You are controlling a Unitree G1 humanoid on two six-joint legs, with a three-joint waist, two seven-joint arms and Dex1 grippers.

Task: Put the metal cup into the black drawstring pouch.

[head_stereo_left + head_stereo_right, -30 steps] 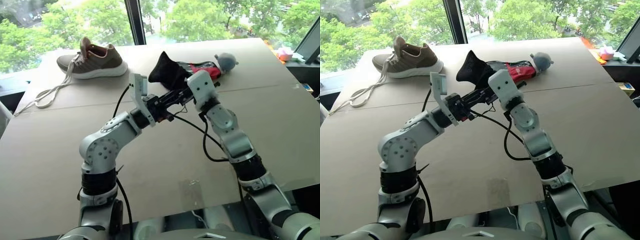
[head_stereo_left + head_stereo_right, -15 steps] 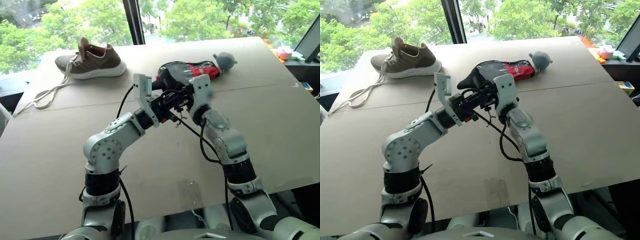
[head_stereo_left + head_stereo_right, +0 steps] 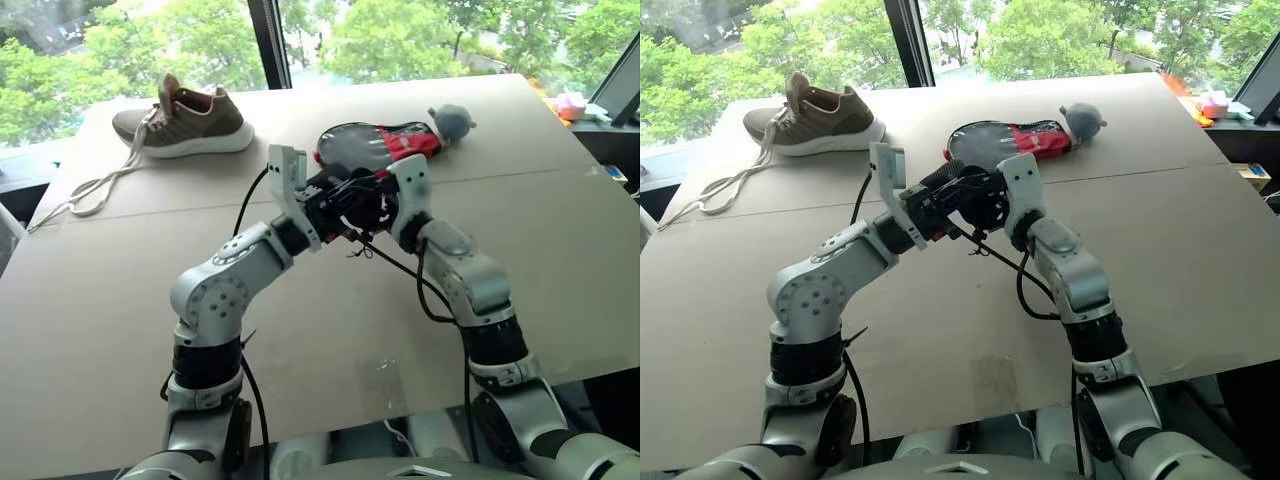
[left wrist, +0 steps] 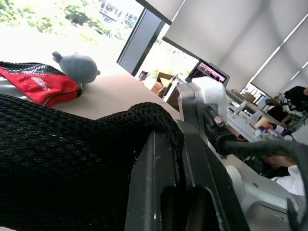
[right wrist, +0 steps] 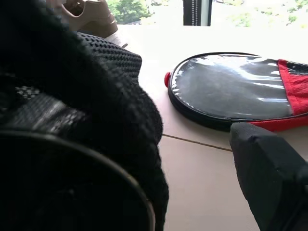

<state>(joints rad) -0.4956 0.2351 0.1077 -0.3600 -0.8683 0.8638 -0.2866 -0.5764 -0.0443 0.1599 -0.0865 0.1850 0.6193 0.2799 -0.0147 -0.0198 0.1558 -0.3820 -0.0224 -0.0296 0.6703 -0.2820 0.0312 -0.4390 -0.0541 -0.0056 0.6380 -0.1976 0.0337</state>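
Lowered since 1 second ago, the black drawstring pouch (image 3: 352,203) no longer stands up as a tall peak in front of the paddle case (image 3: 385,142) but hangs bunched between the 2 grippers above the middle of the table (image 3: 90,300). In the left wrist view the left gripper (image 3: 335,200) has its 2 fingers pressed together on the pouch's mesh fabric. The right gripper (image 3: 375,205) meets the pouch from the right side; in the right wrist view 1 black finger (image 5: 269,178) stands clear of the fabric, and that gripper is opening and grips nothing. The metal cup cannot be made out. Beyond the pouch, the paddle case lies flat on the far part of the table, with a grey plush toy (image 3: 452,120) touching its right end. At the far left sits a shoe (image 3: 185,122), its laces trailing toward the near left edge.
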